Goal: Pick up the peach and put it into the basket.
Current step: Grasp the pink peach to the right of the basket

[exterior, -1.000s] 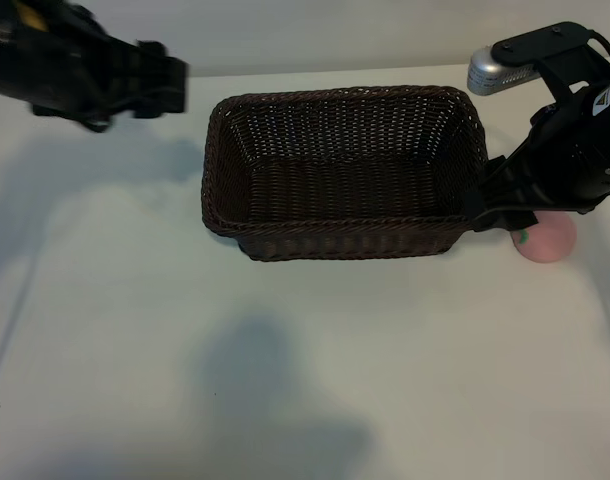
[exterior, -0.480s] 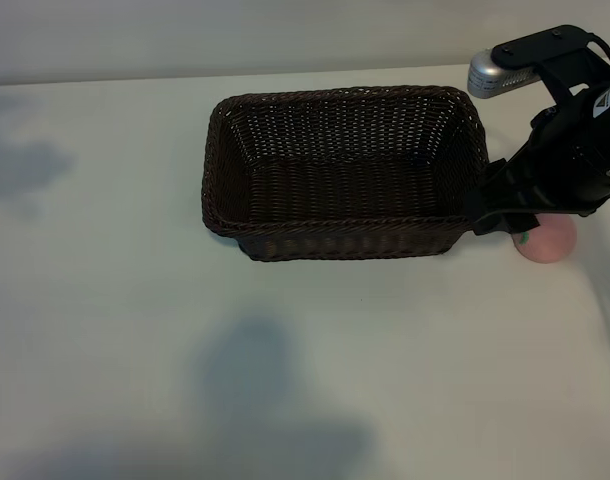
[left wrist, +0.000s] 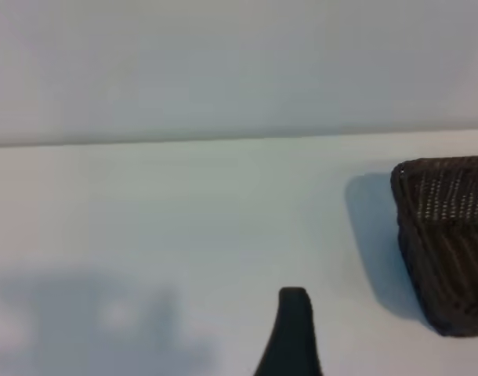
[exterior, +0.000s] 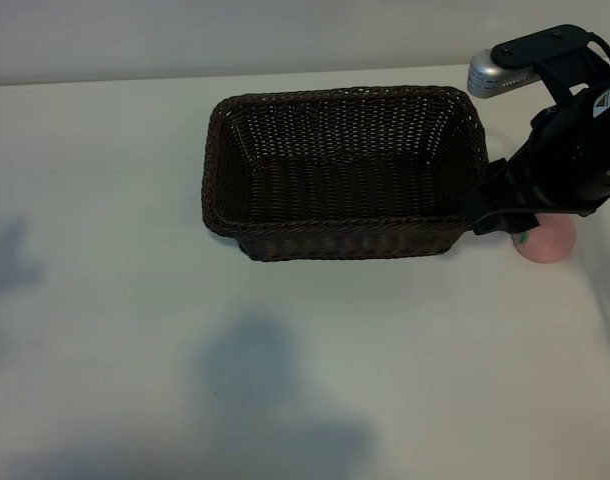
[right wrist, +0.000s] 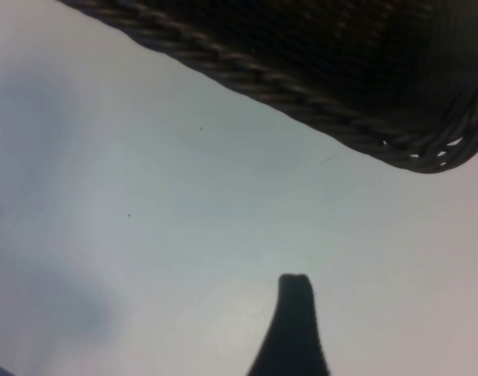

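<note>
One arm shows from outside: the right arm bends steeply down at the basket's [exterior: 343, 170] right end, right gripper [exterior: 501, 214] spread wide with nothing clamped, the peach [exterior: 547, 241] on the table just behind it, outside the basket. Left wrist: the left gripper [left wrist: 293, 333] is a dark tip over bare table, and I cannot tell if it is open or closed; the basket's corner sits to the right. Right wrist: one finger [right wrist: 293, 329] above the table, near the braided rim [right wrist: 302, 98].

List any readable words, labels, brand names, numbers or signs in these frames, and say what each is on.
None can be read.
A small white sticker on the right arm: too small to make out.
The basket, the peach and the table carry no text.
</note>
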`<state>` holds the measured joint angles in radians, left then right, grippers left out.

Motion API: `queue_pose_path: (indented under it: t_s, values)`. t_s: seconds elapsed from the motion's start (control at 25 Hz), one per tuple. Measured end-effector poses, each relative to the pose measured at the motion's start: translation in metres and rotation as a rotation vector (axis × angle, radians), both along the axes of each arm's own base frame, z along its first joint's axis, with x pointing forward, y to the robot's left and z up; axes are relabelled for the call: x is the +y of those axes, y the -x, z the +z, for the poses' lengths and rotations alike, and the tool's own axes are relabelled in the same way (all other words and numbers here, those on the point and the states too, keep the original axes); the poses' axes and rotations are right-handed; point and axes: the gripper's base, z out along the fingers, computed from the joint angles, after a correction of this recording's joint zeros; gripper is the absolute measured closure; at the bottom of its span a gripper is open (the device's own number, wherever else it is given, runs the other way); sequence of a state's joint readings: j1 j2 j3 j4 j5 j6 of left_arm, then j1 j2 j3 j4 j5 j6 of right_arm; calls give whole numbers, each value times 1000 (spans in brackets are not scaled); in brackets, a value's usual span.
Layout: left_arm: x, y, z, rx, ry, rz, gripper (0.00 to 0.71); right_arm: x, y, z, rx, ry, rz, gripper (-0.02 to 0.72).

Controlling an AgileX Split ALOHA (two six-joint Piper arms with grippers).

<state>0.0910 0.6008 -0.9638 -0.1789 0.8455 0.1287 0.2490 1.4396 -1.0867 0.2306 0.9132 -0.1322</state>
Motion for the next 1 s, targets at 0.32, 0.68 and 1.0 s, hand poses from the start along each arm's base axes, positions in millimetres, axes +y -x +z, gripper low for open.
queue_pose_path:
  t_s: [0.32,0.68,1.0]
  values:
    - [8,45,-72,86,-57,107,112,0,-1,0,-9,1,6,124]
    - [6,76,-117,220,-30,65,112,0,-2,1,-22,-1,3,124]
    - [6,101,-131,119,-25,67,112,0,-5,2,-65,-9,-7,124]
